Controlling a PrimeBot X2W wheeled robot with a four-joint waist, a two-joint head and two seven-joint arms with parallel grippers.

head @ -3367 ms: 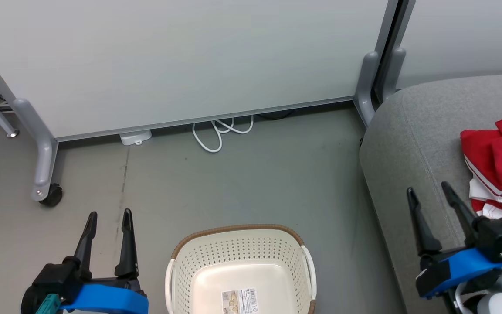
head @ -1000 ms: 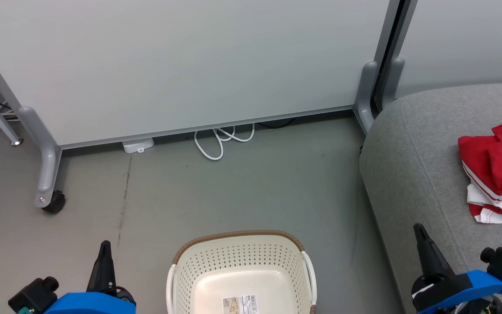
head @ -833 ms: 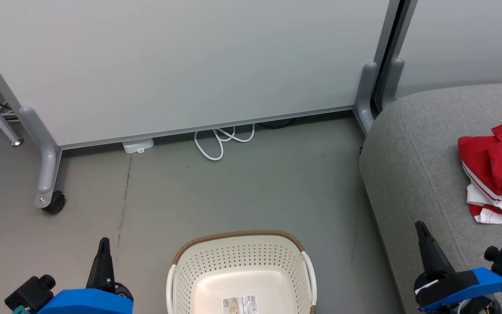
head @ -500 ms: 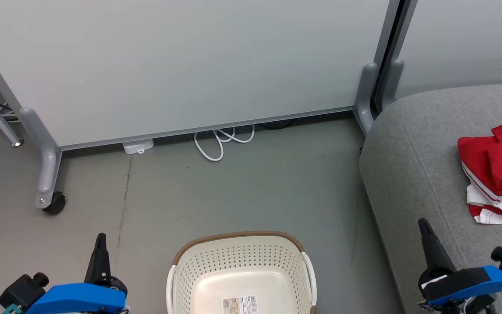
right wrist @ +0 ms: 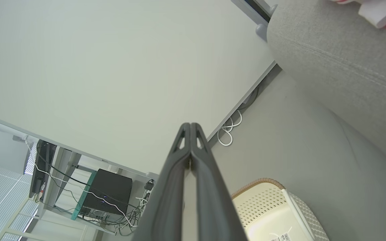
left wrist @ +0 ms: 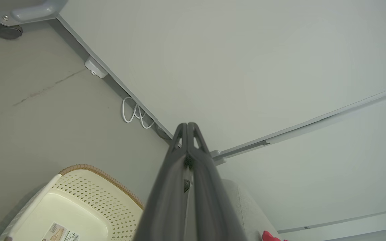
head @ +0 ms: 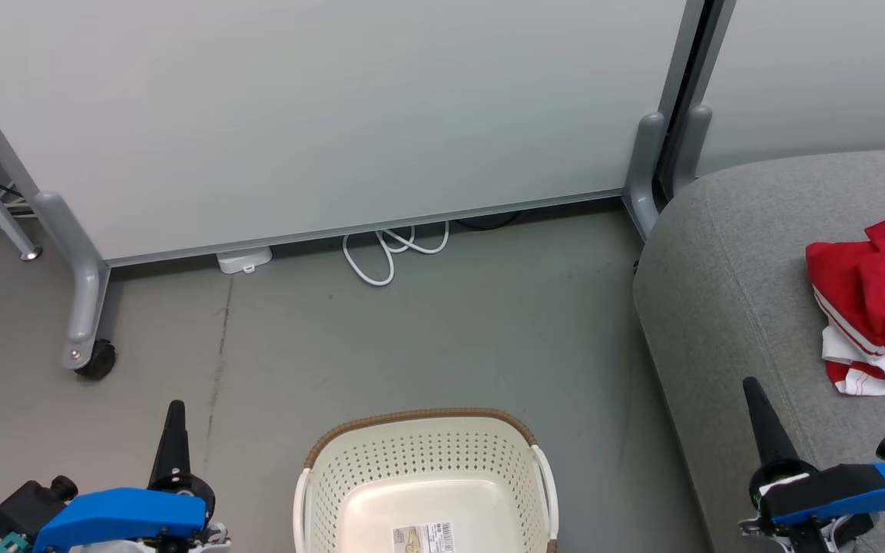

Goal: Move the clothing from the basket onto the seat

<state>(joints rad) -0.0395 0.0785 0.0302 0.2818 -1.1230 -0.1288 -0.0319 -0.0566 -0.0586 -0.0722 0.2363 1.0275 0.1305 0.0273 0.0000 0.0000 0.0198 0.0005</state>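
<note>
One crumpled red-and-white heap of clothing (head: 876, 296) lies on the seat (head: 719, 307); left gripper (left wrist: 187, 124) and right gripper (right wrist: 190, 124) closed.

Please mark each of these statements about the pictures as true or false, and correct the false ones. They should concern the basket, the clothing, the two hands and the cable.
1. The clothing is in the basket. False: the basket has just a label on its bottom, and the clothing lies on the seat.
2. The left hand is shut. True.
3. The right hand is open. False: its fingers are pressed together and hold nothing.
4. A white cable lies at the foot of the panel. True.
5. The basket stands on the seat. False: it stands on the floor, to the left of the seat.
</note>
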